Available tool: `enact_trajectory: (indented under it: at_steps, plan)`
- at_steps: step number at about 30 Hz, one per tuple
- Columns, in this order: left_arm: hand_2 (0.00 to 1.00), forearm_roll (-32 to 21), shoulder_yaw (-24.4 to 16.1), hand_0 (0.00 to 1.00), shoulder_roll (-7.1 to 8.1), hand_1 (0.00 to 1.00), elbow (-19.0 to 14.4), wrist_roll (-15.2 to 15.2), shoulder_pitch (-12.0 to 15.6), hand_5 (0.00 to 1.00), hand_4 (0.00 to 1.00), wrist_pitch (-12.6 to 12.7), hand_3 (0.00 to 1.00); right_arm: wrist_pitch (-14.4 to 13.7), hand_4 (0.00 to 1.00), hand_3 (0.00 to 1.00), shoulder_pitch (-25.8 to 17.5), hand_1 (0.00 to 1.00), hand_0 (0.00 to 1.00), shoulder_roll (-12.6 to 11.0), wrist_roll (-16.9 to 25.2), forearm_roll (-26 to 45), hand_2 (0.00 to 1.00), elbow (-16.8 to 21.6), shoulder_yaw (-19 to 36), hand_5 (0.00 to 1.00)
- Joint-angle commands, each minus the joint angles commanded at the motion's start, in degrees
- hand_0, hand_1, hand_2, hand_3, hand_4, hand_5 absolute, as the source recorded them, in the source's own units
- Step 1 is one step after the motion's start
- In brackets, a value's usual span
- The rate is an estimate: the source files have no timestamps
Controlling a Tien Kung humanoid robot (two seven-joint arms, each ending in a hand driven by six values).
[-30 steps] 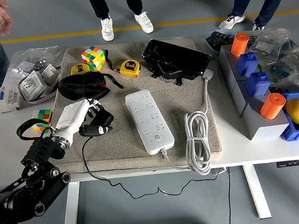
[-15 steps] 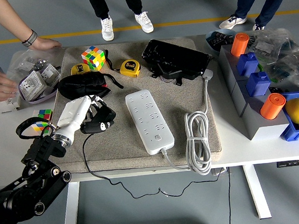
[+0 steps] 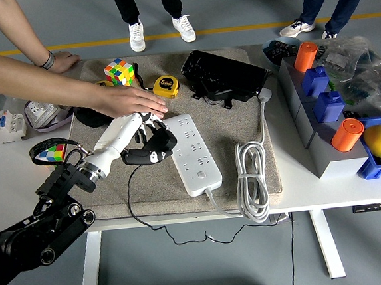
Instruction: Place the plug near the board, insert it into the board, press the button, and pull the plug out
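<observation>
Now the black plug (image 3: 153,152) sits in the grip of the left hand (image 3: 136,135), held just at the left long edge of the white power strip (image 3: 190,154), about level with its upper sockets. Its body lies roughly crosswise, the long axis running left to right toward the strip; which way the pins face cannot be made out. A thin black cord (image 3: 130,200) drops from the plug, runs down over the mat and off the near edge of the counter (image 3: 22,197).

The strip lies on a grey mat (image 3: 229,122) with its long axis slanting from upper left to lower right. A coiled white cable (image 3: 252,177) rests to its right.

The left hand is white-shelled with dark fingers (image 3: 157,129) curled around the plug, closed on it. The black left arm (image 3: 44,228) comes up from the lower-left corner, the forearm angled up and to the right, the wrist low over the mat.

A person reaches in from the left; one bare hand (image 3: 130,101) lies flat, palm down, just above the robot's hand and over a black pouch (image 3: 88,117). The other person's hand (image 3: 63,60), with a dark wristband, rests at the far left edge of the counter.

Beyond lie a Rubik's cube (image 3: 119,72), a yellow tape measure (image 3: 165,86) and a black case (image 3: 224,75). Grey boxes with orange cylinders (image 3: 346,134) on them and a blue bin with a lemon (image 3: 379,141) stand at the right.
</observation>
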Motion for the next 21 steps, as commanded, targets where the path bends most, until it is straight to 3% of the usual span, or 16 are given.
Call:
enact_trajectory:
  at_steps: [21]
  plan:
    - [0.296, 1.81, 10.54, 0.223, -3.1, 0.271, 8.99, -3.64, -9.09, 0.115, 0.763, 1.15, 0.488, 0.48, 0.786, 0.543, 0.09, 0.596, 0.606, -0.03, 0.16, -0.31, 0.551, 0.35, 0.32, 0.307]
